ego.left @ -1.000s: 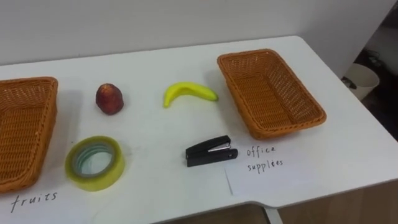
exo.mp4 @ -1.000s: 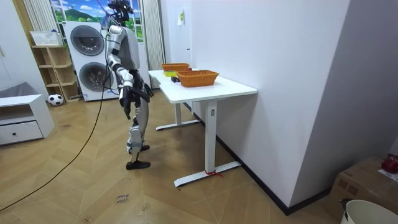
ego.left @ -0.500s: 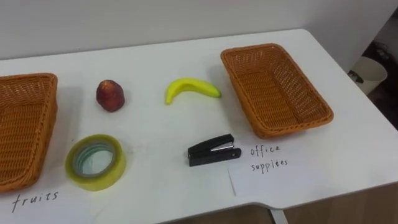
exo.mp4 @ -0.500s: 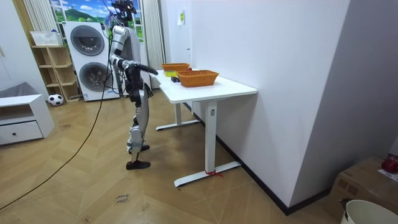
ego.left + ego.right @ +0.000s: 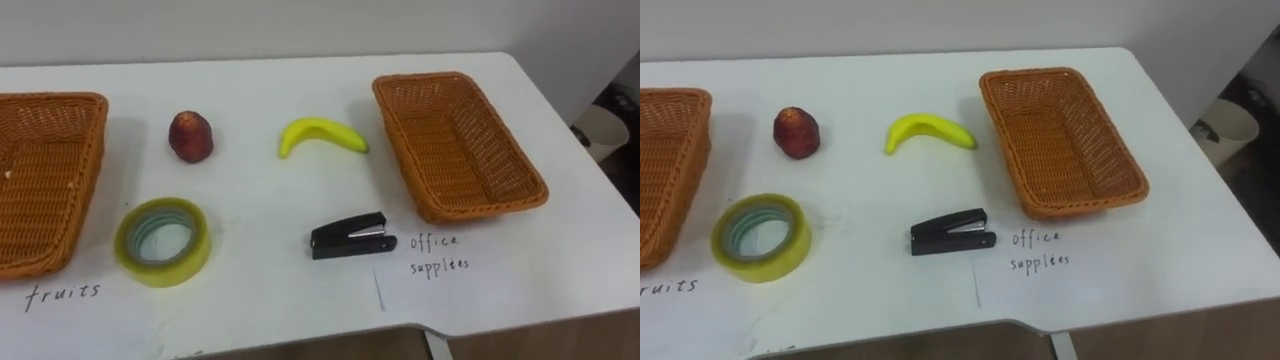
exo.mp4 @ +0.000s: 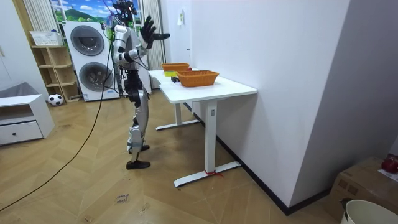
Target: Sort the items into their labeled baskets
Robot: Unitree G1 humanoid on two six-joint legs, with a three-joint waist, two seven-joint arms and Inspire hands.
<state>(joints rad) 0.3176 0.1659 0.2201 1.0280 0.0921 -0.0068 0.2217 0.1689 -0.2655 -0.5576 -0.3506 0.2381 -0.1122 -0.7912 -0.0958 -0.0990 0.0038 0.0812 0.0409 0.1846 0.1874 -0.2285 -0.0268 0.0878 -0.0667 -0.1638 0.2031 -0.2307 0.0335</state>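
From the fruit basket [image 5: 50,180] on my left, past the red fruit [image 5: 190,136], tape roll [image 5: 163,240] and banana [image 5: 322,135], the stapler [image 5: 348,235] lies crosswise just left of the office basket [image 5: 460,145], probably nearest my right hand [image 6: 148,28], raised with fingers spread and empty.

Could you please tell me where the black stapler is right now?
In the left eye view, the black stapler lies front-centre on the white table, right of the yellow tape roll and nearer the front edge than the yellow banana.
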